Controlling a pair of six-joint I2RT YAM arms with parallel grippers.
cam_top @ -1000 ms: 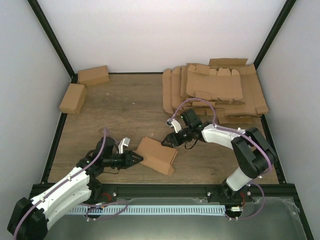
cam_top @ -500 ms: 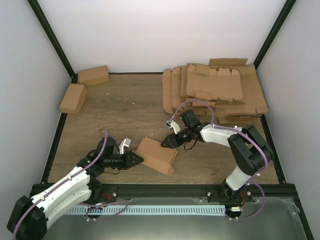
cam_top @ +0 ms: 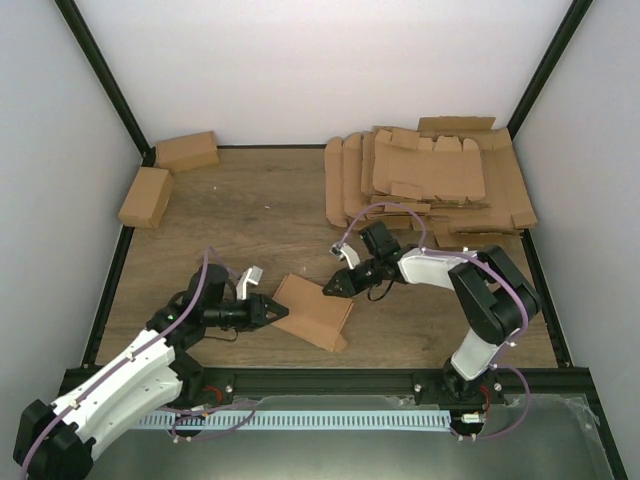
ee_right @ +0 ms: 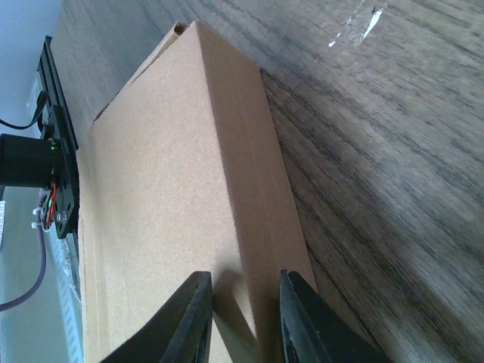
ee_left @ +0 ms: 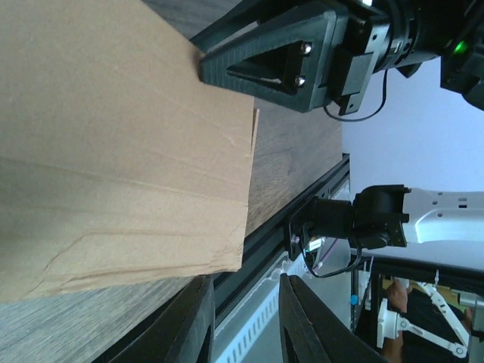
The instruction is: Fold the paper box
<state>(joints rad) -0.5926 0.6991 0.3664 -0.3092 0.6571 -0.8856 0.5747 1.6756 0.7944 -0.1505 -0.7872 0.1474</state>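
Note:
The paper box [cam_top: 313,311] lies only partly folded in a flat oblong shape on the wooden table, near the front middle. My left gripper [cam_top: 281,312] hovers above its left corner; in the left wrist view the fingers [ee_left: 246,321] stand a little apart with nothing between them, and the box [ee_left: 121,144] fills the upper left. My right gripper [cam_top: 331,287] sits at the box's far right corner. In the right wrist view its fingers [ee_right: 243,318] stand narrowly apart just above the box's long top edge [ee_right: 227,166], holding nothing.
Two finished brown boxes [cam_top: 187,151] [cam_top: 145,196] sit at the back left. A pile of flat cardboard blanks [cam_top: 430,180] covers the back right. The black frame rail [cam_top: 330,378] runs along the near edge, close to the box.
My left gripper has risen slightly away from the box's left corner. My right gripper has come down a little. The box has barely moved.

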